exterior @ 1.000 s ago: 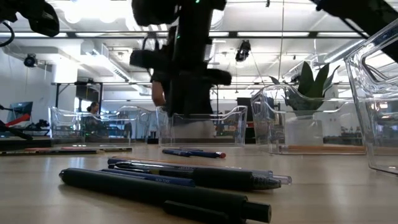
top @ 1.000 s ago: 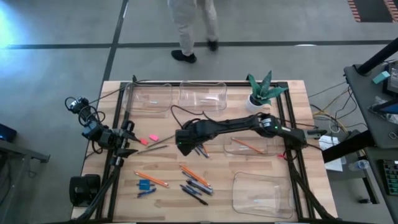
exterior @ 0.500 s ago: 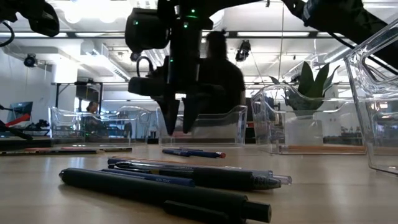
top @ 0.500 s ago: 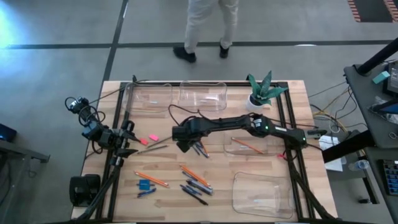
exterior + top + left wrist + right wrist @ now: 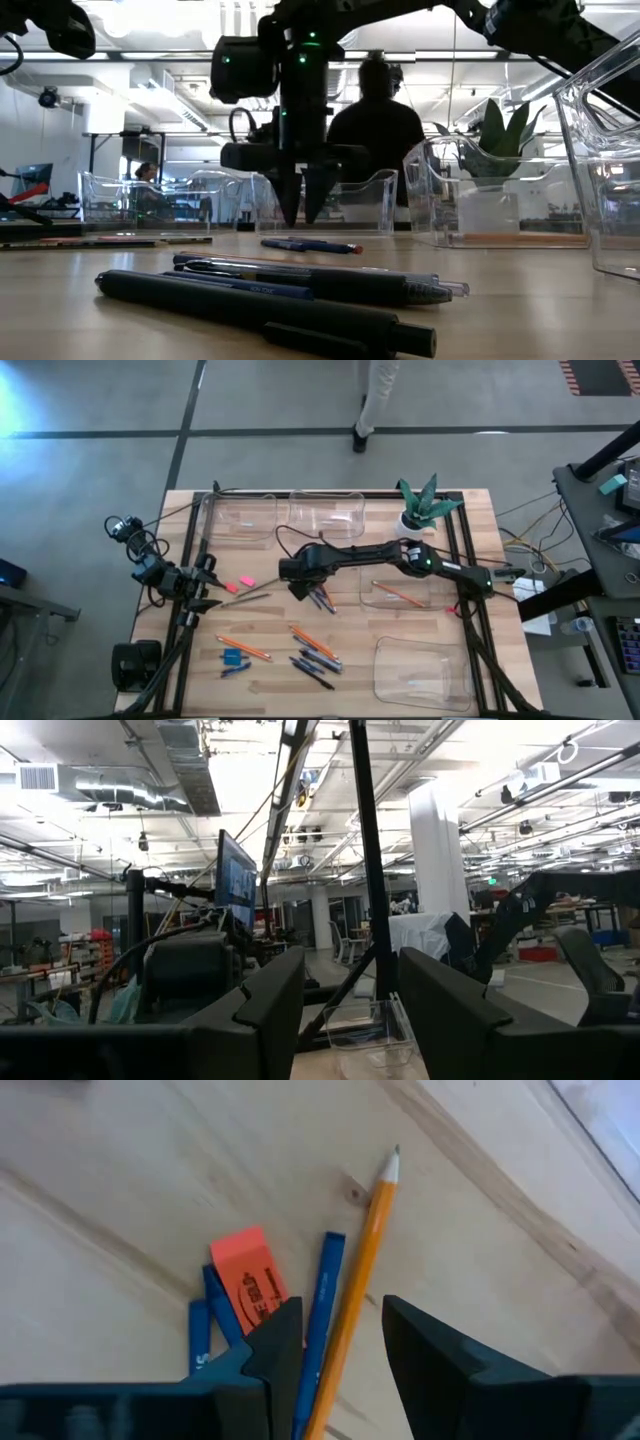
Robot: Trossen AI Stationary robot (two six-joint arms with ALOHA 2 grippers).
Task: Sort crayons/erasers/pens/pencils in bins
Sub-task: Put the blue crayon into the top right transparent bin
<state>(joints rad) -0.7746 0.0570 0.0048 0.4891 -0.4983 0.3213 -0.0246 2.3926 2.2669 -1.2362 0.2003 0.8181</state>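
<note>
Two fingers of my right gripper [image 5: 340, 1342] stand apart, empty, hovering over an orange pencil [image 5: 355, 1285], blue crayons [image 5: 322, 1315] and a pink eraser [image 5: 250, 1285] mid-table. Left gripper [image 5: 350, 1005] idles open at the left edge.

1. Both arms are built of dark, near-black segments.
2. A small green light is shown on the right arm [image 5: 424, 560] near its elbow.
3. Looped black cables are carried on the left arm [image 5: 160, 575].
4. Tapered dark fingers [image 5: 289, 195] are fitted to the right gripper [image 5: 303, 205].
</note>
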